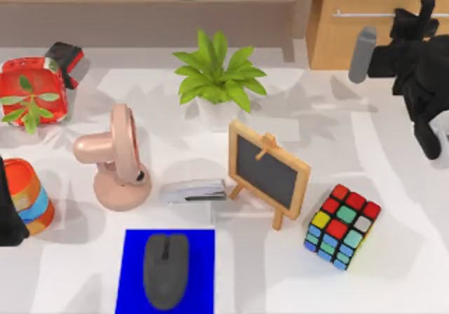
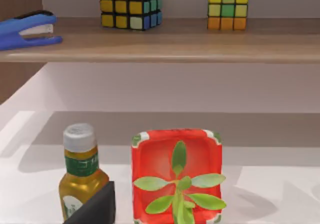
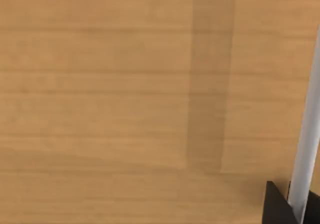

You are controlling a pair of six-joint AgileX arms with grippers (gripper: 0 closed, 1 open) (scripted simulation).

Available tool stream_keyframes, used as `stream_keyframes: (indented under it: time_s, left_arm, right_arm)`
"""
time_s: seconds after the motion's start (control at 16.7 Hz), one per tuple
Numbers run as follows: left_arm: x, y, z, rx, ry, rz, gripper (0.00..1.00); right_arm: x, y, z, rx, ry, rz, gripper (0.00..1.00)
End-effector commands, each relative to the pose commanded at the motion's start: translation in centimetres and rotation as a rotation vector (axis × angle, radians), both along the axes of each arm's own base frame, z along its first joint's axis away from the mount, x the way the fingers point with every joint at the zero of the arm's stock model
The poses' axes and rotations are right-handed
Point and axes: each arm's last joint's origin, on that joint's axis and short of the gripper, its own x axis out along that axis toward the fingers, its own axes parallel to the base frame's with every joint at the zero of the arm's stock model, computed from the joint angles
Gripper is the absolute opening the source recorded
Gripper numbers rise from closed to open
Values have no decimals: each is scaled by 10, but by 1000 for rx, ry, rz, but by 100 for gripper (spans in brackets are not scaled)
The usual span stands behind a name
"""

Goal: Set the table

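While the right arm is raised at the worktop's (image 1: 393, 272) far right corner, its claw (image 1: 419, 14) is seen at the cabinet (image 1: 365, 41), by the metal handle (image 1: 382, 13); whether it is spread or pinching cannot be told. At the left edge the left arm (image 1: 8, 209) is seen beside a striped cup (image 1: 29, 195), its claw's state likewise untold. Across the worktop are set a plant (image 1: 217, 76), fan (image 1: 116, 160), stapler (image 1: 193, 190), chalkboard (image 1: 268, 170), cube (image 1: 342, 226), and a mouse (image 1: 166, 268) on a blue mat (image 1: 203, 272).
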Motion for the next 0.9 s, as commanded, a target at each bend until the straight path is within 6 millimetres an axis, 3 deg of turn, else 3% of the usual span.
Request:
stream_keyframes:
  time_s: [0.6, 0.9]
  left_arm:
    - [0, 0, 0, 0, 0, 0, 100]
    - [0, 0, 0, 0, 0, 0, 100]
  right_arm:
    - [0, 0, 0, 0, 0, 0, 98]
    - [0, 0, 0, 0, 0, 0, 100]
